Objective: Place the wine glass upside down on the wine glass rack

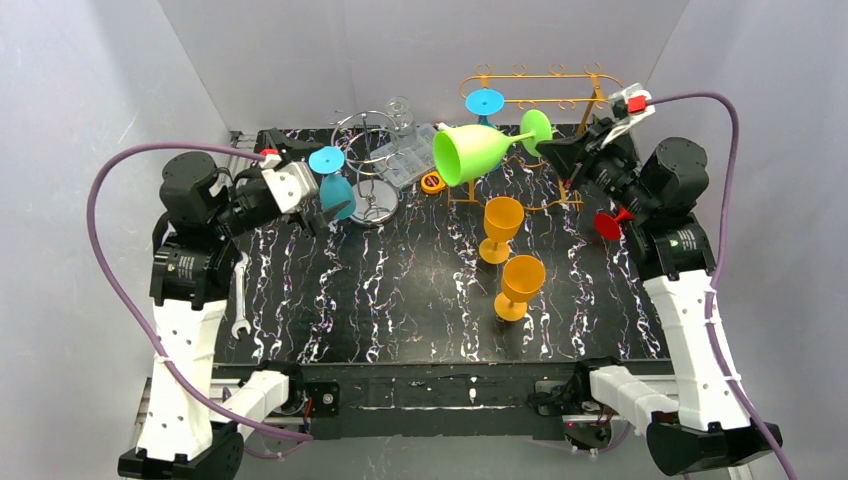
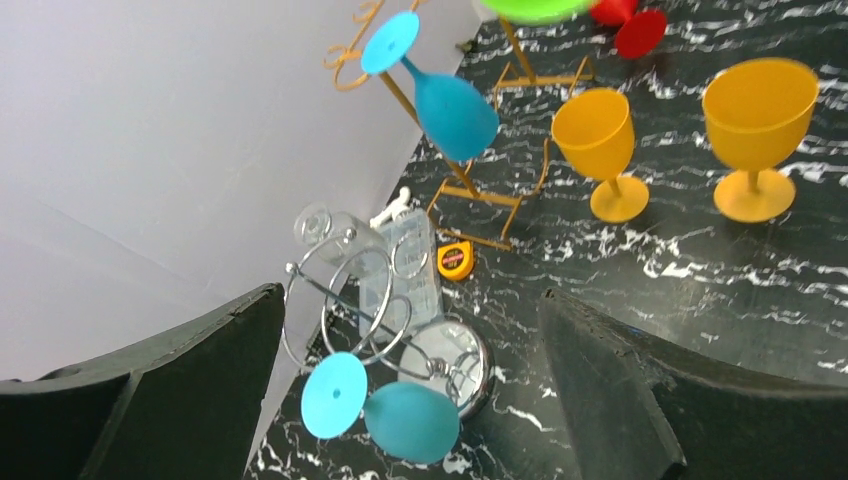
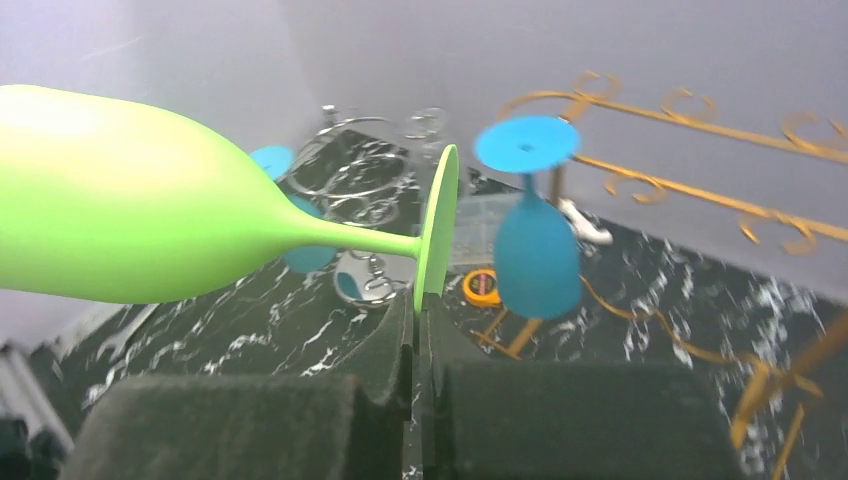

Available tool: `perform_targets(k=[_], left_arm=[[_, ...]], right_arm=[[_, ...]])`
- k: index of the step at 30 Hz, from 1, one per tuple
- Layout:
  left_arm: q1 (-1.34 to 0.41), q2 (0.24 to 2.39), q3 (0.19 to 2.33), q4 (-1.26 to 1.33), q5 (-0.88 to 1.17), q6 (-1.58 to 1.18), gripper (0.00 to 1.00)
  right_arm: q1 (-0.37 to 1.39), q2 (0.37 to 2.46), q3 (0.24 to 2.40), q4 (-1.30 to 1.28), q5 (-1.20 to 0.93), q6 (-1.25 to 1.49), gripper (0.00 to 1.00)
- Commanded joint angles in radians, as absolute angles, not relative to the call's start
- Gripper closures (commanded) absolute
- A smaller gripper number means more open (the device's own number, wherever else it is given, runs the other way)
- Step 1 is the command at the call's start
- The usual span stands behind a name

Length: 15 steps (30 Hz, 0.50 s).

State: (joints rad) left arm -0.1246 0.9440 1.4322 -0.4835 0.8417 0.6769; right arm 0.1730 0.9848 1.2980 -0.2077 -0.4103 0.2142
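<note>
While pinching only the thin foot edge of the green wine glass with right gripper clenched, risking pivot or slip. Bowl cantilevered sideways in mid-air, close to gold wine glass rack at far right, not yet on it. Could clip hung blue glass while rolling to inverted. Needs square foot entry into rail slot, else jams.

Below: two orange glasses, tape measure, red glass by right arm. Left gripper released, beside teal glass at chrome rack, far left.

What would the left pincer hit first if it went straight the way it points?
Most likely the teal wine glass at the chrome wire rack, ahead of the open left pincer, though depth is unclear.
</note>
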Motion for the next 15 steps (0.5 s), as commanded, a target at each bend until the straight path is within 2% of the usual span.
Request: perform_targets(k=[1,7,15], left_arm=[[-0.126,0.955,1.564,-0.487,0.956,0.564,0.02],[-0.126,0.996,1.73,-0.548,1.059,0.536,0.02],[-0.126,1.12,1.879,-0.741,1.203,0.585,0.04]], right_arm=[[0.226,1.006,1.353,-0.065,-0.664,0.021,0.99],[0.455,1.098,1.503,-0.338,-0.567,-0.436,0.99],[0.968,1.337,1.763,-0.537,-0.206,-0.692,0.99]])
